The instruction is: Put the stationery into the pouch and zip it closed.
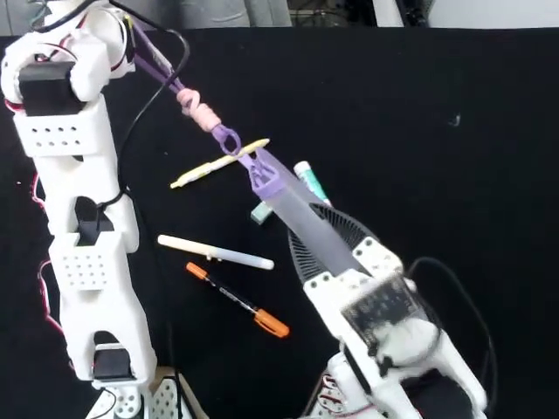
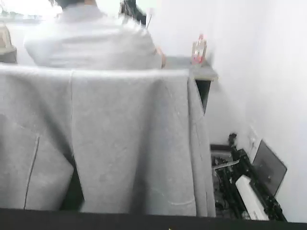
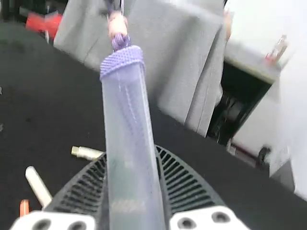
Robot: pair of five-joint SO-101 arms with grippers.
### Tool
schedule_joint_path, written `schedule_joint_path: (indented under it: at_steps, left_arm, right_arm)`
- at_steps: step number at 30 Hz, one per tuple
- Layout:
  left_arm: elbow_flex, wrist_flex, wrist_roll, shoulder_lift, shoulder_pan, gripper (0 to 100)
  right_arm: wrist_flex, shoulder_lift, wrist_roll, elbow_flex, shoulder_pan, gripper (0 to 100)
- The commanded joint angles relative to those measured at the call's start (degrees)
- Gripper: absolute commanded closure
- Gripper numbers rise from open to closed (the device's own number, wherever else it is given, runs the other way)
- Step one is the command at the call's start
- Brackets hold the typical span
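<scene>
My right tool (image 1: 327, 253) is clamped tight on the pouch (image 1: 297, 209), which sticks straight out ahead of it, pens (image 1: 214, 252) loose on the tabletop beside it; I'd say zip-opening step, next needs a steady pull on the cord (image 1: 203, 112).

Both arms are made from white plastic, in boxy segments. The left arm (image 1: 79, 218) has panels (image 1: 57, 135) with rows of small round holes, dark motors between the segments, and thin red and black cables (image 1: 39, 196) along its side. The right gripper (image 3: 130, 163) has black jaws, ribbed like a fan; just behind them sit white mounts (image 3: 204, 219) with dark screw holes, and further behind a black cable (image 1: 463, 297)
</scene>
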Motion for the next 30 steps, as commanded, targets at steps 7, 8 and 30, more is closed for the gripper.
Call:
schedule_joint_path:
  at_steps: [7,8,30]
  left_arm:
    - [2.2,-2.5,0.9,9.7,-5.1,97]
    - [2.2,-2.5,0.8,10.7,-5.1,97]
    - [1.5,-5.1,1.0,23.6,-13.3,97]
  right_arm:
    - [-0.8,-7.7,0.3,-8.7,-4.5,98.8]
    - [-0.8,-7.7,0.3,-9.9,-4.5,98.8]
    - [1.9,-7.7,-1.4,-23.3,-4.6,98.8]
